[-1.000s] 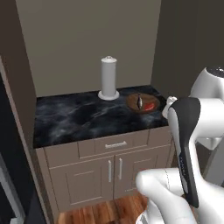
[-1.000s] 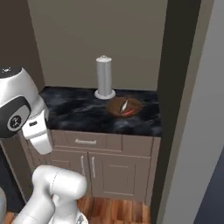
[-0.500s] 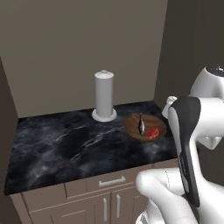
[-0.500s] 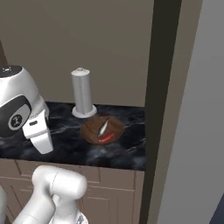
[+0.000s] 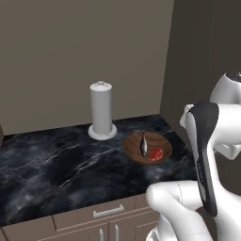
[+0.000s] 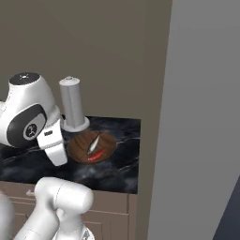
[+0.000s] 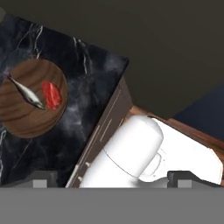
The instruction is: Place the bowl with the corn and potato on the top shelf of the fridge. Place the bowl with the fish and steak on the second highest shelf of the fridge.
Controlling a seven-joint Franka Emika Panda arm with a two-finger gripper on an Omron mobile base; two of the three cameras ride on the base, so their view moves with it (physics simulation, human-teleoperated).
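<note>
A brown wooden bowl [image 5: 147, 147] sits on the black marble counter [image 5: 56, 164], near its right end. In it lie a slim grey fish [image 5: 143, 143] and a red steak [image 5: 156, 154]. The right base view shows the same bowl [image 6: 91, 146] just right of my white forearm. In the hand view the bowl [image 7: 30, 100] is at the upper left, holding the fish [image 7: 27, 92] and steak [image 7: 51, 95]. My gripper [image 7: 109, 178] is open and empty, pointing down past the counter's corner, off to the bowl's side. The bowl with the corn and potato and the fridge shelves are out of view.
A white cylinder on a round base [image 5: 101, 110] stands behind the bowl to its left. A tall dark panel [image 5: 202, 52] walls the counter's right end, with a broad grey surface [image 6: 201, 117] beyond it. Drawers and cabinet doors [image 5: 108, 214] lie below the counter.
The whole picture has shifted and grown: the base has driven closer to the counter and rightward. The bowl and cylinder have not moved on the counter. The gripper stays open.
</note>
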